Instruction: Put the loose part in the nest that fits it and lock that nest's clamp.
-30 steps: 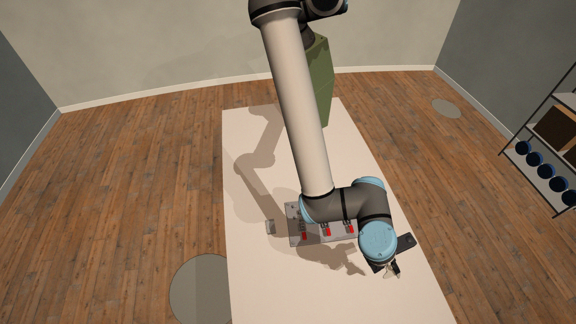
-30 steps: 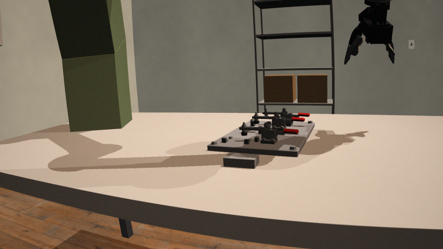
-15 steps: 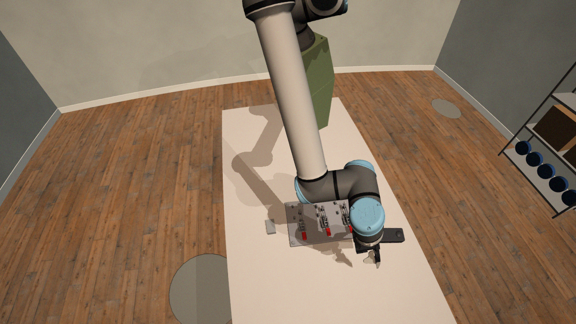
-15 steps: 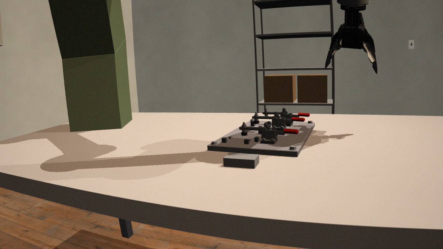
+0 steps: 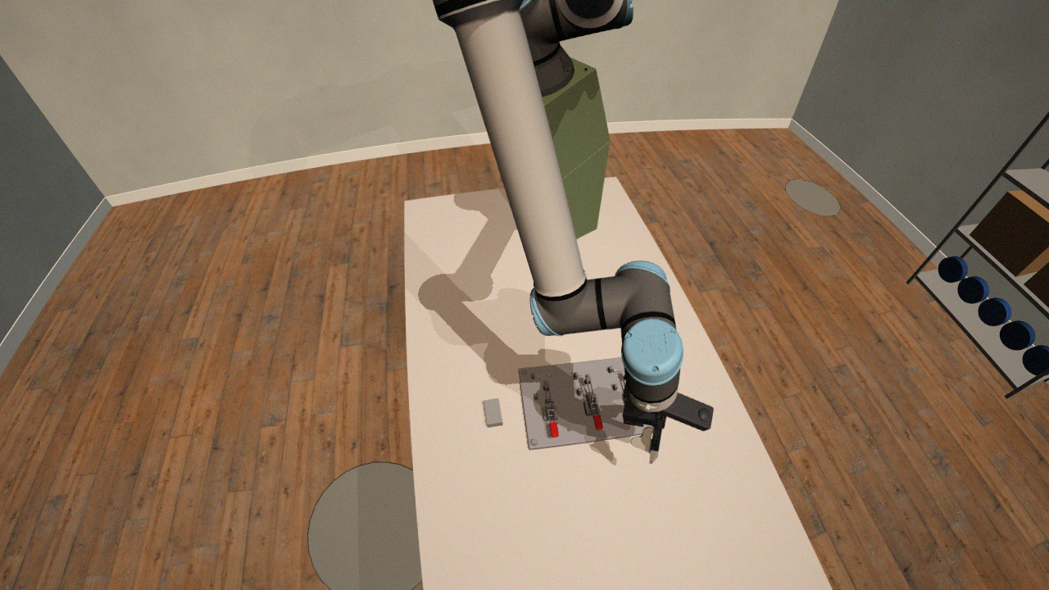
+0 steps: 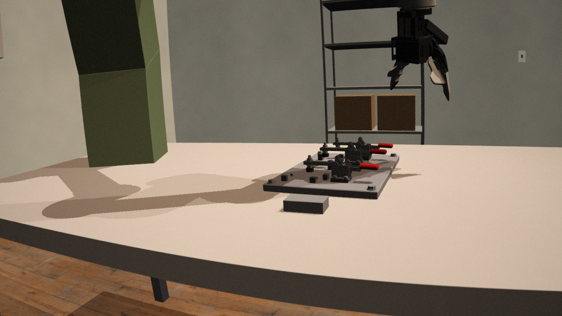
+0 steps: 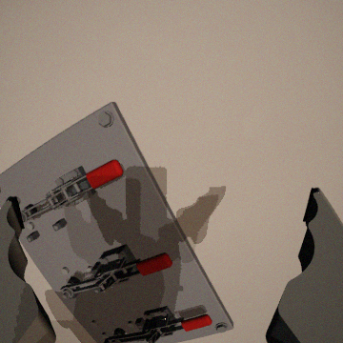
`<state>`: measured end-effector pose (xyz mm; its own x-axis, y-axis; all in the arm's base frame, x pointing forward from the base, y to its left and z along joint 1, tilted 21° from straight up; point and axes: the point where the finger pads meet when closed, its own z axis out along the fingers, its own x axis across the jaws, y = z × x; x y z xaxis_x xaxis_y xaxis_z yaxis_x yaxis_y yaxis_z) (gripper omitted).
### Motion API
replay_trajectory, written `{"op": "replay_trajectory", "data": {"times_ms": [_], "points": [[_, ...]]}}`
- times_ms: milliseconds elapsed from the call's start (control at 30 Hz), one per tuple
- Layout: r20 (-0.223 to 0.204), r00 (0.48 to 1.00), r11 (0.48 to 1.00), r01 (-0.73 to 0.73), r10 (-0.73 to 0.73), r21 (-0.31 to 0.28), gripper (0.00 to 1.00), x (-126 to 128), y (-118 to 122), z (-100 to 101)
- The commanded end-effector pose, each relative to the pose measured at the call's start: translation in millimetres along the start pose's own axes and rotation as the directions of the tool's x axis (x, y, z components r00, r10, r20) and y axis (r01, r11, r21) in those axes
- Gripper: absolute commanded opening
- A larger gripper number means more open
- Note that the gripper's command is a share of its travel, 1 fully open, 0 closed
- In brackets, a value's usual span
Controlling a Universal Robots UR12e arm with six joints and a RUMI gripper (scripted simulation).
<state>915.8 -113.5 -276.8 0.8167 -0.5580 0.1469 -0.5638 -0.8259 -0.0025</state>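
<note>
With our gripper (image 6: 419,78) spread fully wide and empty above the fixture (image 6: 375,188), we judge the loose part (image 6: 305,204) a stiff, compact grey block, best pinched across its two long sides.

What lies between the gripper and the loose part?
The fixture plate with its clamps lies between the gripper and the part, shown in the top view.
</note>
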Motion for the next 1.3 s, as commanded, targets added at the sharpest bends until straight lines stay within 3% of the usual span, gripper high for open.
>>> {"op": "replay_trajectory", "data": {"times_ms": [0, 133, 233, 567, 733, 800, 1067, 1267], "points": [[-0.034, 0.989, 0.989, -0.144, 0.143, -0.023, 1.00, -15, 22, -2], [-0.060, 0.963, 0.963, -0.265, 0.263, -0.037, 1.00, -31, 42, -3], [-0.061, 0.961, 0.961, -0.273, 0.271, -0.038, 1.00, -32, 44, -4], [-0.129, 0.843, 0.847, -0.530, 0.522, -0.045, 1.00, -71, 89, -13], [-0.165, 0.759, 0.765, -0.643, 0.630, -0.036, 1.00, -92, 112, -20], [-0.165, 0.759, 0.765, -0.643, 0.630, -0.036, 1.00, -92, 112, -20], [-0.218, 0.596, 0.610, -0.793, 0.773, -0.004, 1.00, -126, 147, -35], [-0.242, 0.503, 0.522, -0.853, 0.830, 0.020, 1.00, -143, 164, -44]]}}
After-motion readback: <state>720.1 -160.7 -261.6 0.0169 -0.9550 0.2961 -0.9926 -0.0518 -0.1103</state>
